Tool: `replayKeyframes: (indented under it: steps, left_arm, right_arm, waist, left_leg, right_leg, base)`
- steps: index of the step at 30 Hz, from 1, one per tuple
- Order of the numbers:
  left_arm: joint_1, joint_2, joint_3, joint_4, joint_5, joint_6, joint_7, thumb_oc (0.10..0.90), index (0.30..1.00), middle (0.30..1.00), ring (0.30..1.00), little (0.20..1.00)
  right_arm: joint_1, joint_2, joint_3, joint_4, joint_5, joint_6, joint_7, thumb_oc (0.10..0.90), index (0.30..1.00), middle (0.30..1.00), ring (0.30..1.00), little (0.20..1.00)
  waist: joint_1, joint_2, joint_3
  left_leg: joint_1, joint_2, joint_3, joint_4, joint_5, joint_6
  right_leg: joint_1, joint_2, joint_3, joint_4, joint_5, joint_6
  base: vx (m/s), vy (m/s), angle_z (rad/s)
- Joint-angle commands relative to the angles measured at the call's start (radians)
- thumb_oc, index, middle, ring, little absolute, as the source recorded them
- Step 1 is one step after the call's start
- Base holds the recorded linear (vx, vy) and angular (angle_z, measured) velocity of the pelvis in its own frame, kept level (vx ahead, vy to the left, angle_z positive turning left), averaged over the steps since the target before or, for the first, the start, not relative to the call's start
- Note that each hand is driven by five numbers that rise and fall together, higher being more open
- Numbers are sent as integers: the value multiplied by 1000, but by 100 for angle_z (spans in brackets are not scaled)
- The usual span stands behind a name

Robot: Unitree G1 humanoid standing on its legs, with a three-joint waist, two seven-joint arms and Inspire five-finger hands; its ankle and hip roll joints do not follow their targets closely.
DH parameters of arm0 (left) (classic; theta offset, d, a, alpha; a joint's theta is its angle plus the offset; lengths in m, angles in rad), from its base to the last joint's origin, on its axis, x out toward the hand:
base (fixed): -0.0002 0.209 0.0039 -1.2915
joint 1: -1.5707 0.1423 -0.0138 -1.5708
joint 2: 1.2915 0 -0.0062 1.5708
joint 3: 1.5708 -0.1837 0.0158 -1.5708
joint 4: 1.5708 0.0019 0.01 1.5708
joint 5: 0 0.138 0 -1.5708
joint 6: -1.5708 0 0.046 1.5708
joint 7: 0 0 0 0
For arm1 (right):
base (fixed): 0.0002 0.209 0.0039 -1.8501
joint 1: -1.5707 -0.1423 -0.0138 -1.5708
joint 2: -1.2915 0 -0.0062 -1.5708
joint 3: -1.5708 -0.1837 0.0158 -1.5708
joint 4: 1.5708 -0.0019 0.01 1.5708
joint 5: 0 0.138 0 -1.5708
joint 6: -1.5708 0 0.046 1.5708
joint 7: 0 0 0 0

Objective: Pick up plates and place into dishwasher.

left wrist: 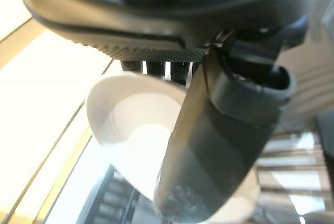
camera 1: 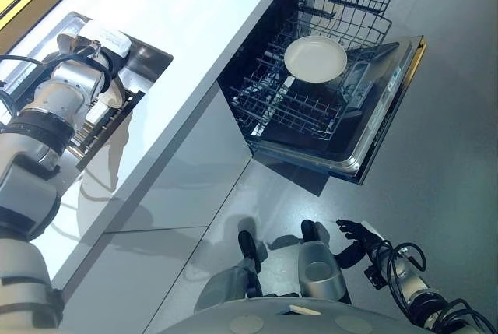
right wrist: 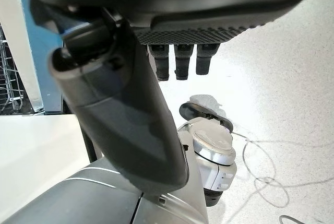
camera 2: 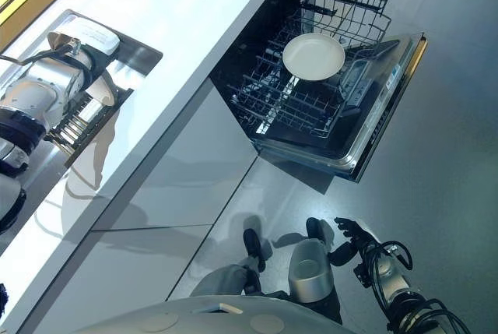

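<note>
Left eye view. Left hand (camera 1: 99, 46) is down at the drying rack (camera 1: 101, 128) set in the sink recess of the tabletop (camera 1: 194, 30). A pale plate edge (camera 1: 117, 99) shows just under the hand, among the rack's slots. Plates stand on edge there, so a hand must come in from above and pinch a rim. The dishwasher (camera 1: 373, 128) is well to the right of the rack, door dropped, lower basket (camera 1: 296, 108) pulled out. One white plate (camera 1: 315, 58) already lies flat on the basket tines rather than slotted upright. Right hand (camera 1: 359, 234) hangs low by the floor, below the dishwasher door, well apart from any plate.

Right eye view. Same layout; the loaded plate sits toward the far side of the basket.

Left wrist view. The rack plate's rim and inner well show just past the fingers (left wrist: 167, 69). The thumb (left wrist: 209, 151) lies across its face and the fingers come down behind the rim. Hand is just starting to close around the plate, thumb one side, fingers the other. Judgement: grasp nearly made; lift-out comes next.

Right wrist view. Fingers (right wrist: 180, 59) hang straight and relaxed, thumb apart, holding nothing; floor beyond.
</note>
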Motion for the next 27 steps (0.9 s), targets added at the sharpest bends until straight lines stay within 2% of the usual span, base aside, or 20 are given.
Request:
replayKeyframes:
  steps: [1,13,17,23,25,27]
  left_arm:
    - [-98,52,50,76,52,64,48,100,300,300,300,200]
    - [-98,80,49,69,73,57,224,100,300,300,300,200]
    - [-95,97,61,49,60,84,251,100,300,300,300,200]
    - [-119,138,93,39,-111,139,312,100,300,300,300,200]
    - [-124,154,112,36,-141,136,337,100,300,300,300,200]
    - [-130,180,135,27,-232,116,387,100,300,300,300,200]
  right_arm:
    - [30,-28,0,-78,-9,-31,-8,800,900,900,900,900]
    - [40,-25,1,-72,-8,-51,-7,800,900,900,900,900]
    - [45,-19,1,-70,-4,-55,-7,800,900,900,900,900]
    - [64,-1,-4,-78,8,-50,-19,800,900,900,900,900]
    - [69,4,-7,-80,17,-46,-26,800,900,900,900,900]
    - [80,11,-14,-76,24,-45,-35,800,900,900,900,900]
  waist:
    - [6,-13,-49]
    - [15,-24,-65]
    - [23,-27,-77]
    - [40,-36,-112]
    - [47,-39,-123]
    - [58,-43,-139]
  left_leg:
    - [-5,-102,24,129,-200,59]
    - [4,-100,23,122,-205,58]
    - [17,-99,22,114,-209,57]
    - [42,-97,21,98,-212,53]
    - [47,-94,20,97,-213,52]
    - [54,-90,19,94,-214,49]
  right_leg:
    - [-151,40,16,55,65,43]
    - [-143,42,9,46,64,43]
    - [-128,42,1,37,63,45]
    - [-85,45,-15,8,56,47]
    - [-70,48,-19,-2,54,44]
    - [-48,53,-24,-18,51,40]
  base:
    - [0,0,0]
    - [-1,-2,0]
    - [-16,-29,10]
    - [-26,-50,7]
    - [-40,-72,7]
    - [-41,-78,7]
